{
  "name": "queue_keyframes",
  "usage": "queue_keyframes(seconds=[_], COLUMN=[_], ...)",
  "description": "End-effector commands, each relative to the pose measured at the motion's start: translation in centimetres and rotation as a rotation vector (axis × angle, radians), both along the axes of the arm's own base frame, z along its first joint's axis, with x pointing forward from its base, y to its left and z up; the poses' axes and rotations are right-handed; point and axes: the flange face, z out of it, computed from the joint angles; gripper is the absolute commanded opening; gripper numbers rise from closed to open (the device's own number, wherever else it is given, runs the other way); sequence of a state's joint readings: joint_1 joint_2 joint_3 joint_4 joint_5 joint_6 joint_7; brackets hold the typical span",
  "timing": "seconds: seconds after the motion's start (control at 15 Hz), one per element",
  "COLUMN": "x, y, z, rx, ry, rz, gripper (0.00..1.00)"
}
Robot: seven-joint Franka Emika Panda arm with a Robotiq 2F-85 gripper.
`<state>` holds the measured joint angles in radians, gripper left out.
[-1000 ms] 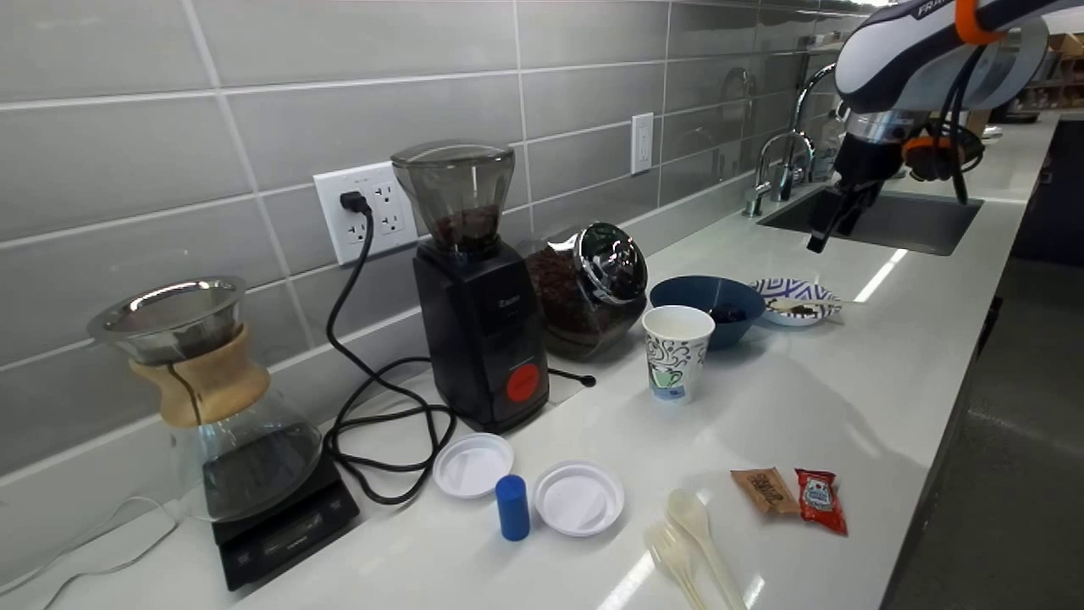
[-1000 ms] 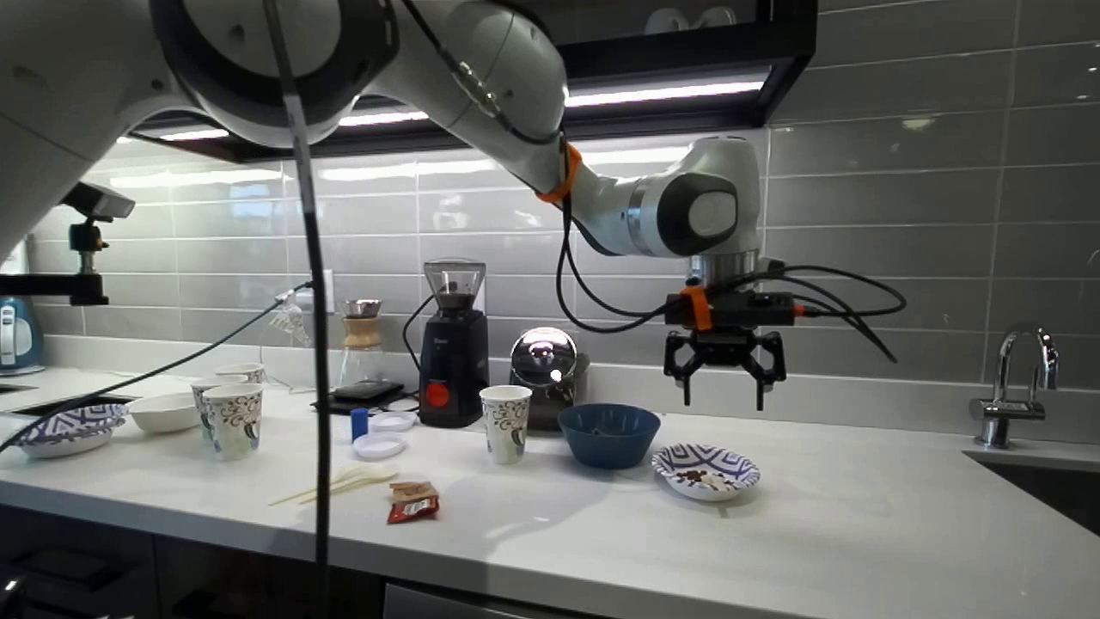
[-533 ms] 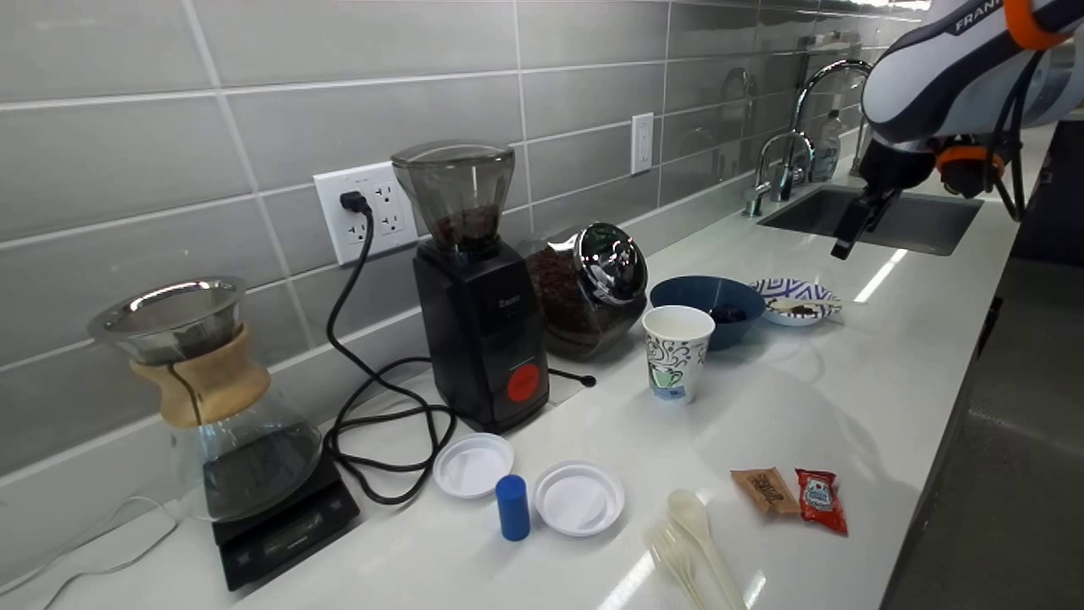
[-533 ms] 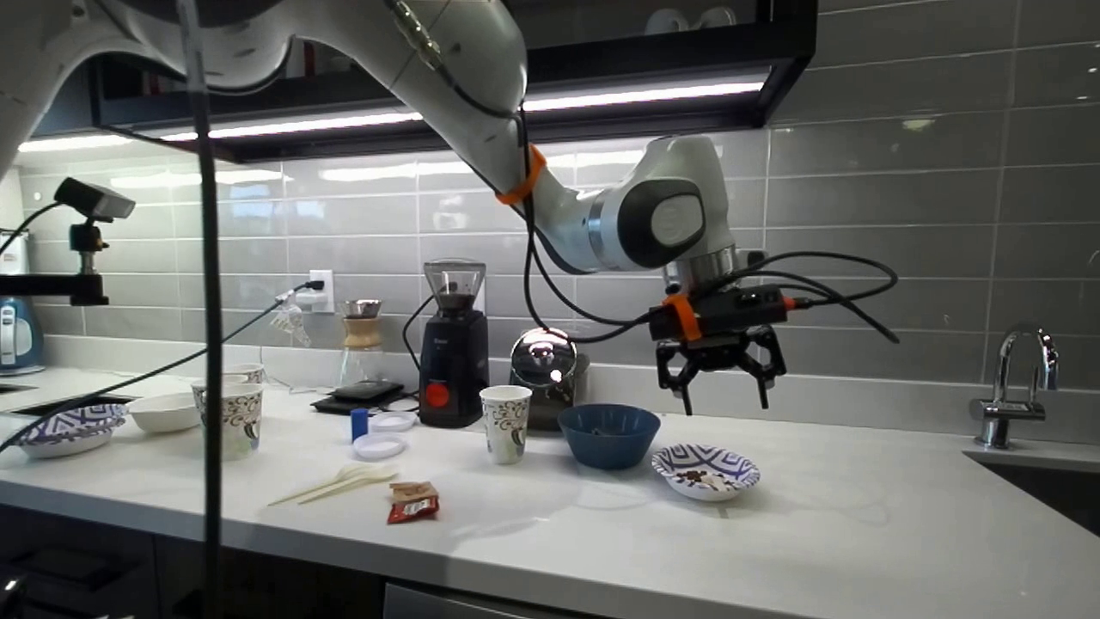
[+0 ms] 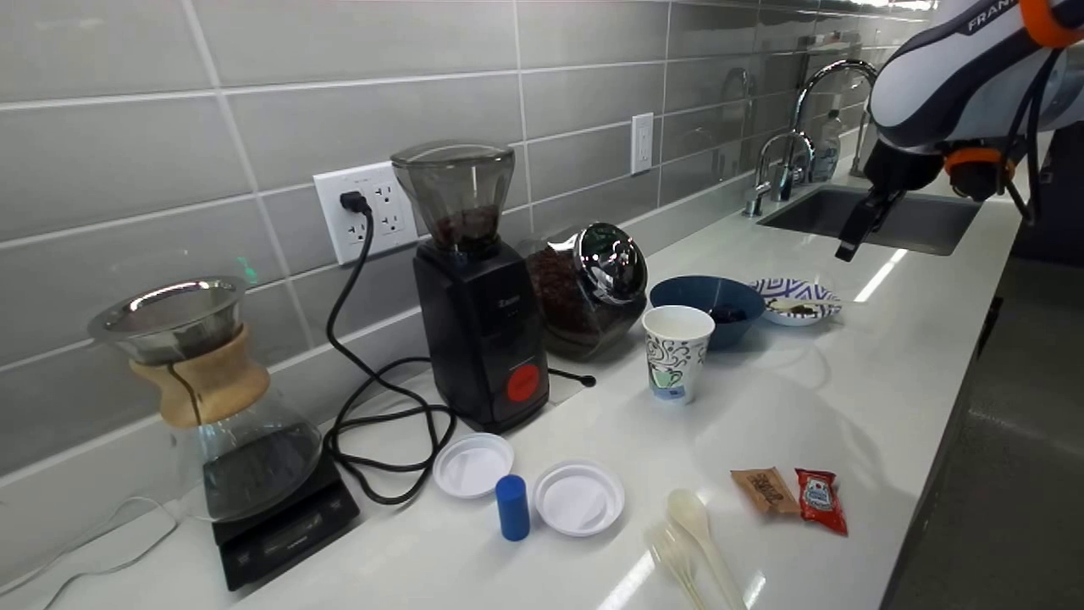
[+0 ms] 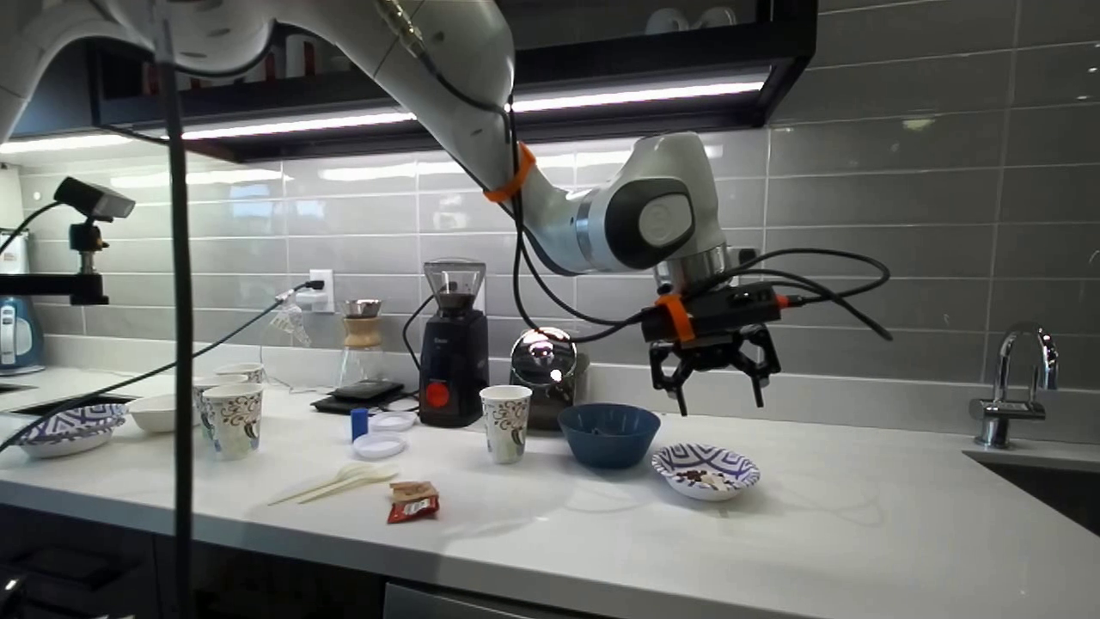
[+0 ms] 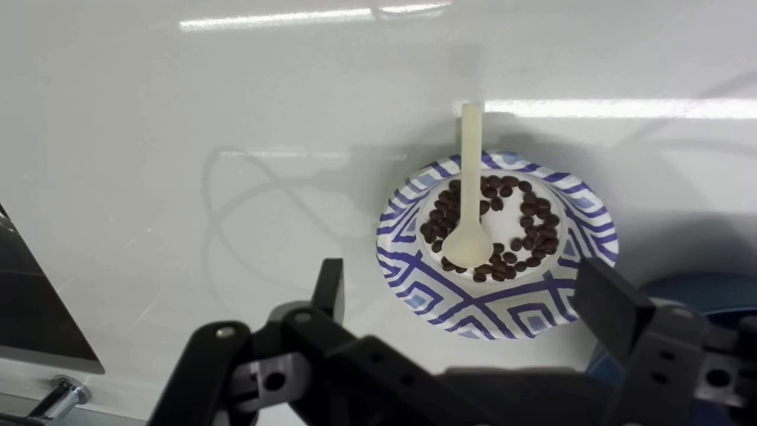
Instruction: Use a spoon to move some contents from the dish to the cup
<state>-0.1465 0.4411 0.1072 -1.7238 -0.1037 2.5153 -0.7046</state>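
"Wrist view: how does your gripper [image 7: 464, 284] stand?"
"You have its jaws wide apart, clear of the dish [image 7: 479, 310]."
"Your spoon [image 7: 471, 189]?"
"In the dish, among coffee beans [image 7: 528, 208], handle past the rim. Your cup [image 6: 506, 427] stands upright near the blue bowl [image 6: 609, 447]."

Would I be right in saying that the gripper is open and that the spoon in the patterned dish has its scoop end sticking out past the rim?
Not quite: the wrist view shows that the spoon in the patterned dish has its handle sticking out past the rim, with its scoop end inside. The gripper is indeed open.
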Motion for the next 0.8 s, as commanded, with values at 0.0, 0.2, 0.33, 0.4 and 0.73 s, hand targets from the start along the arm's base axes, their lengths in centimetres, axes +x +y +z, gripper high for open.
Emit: queue_keyframes(seconds=[0.0, 0.2, 0.33, 0.4, 0.73], x=[1.0, 1.2, 1.4, 1.5, 1.5], y=[0.9, 1.9, 2.2, 2.2, 1.5], z=[-1.2, -3.2, -4.6, -5.1, -6.4], rx=[-0.007, 0.031, 0.056, 0.070, 0.124], ry=[0.003, -0.006, -0.018, -0.023, -0.044], rz=[0.066, 0.098, 0.097, 0.093, 0.063], gripper=[1.00, 1.00, 1.00, 1.00, 0.98])
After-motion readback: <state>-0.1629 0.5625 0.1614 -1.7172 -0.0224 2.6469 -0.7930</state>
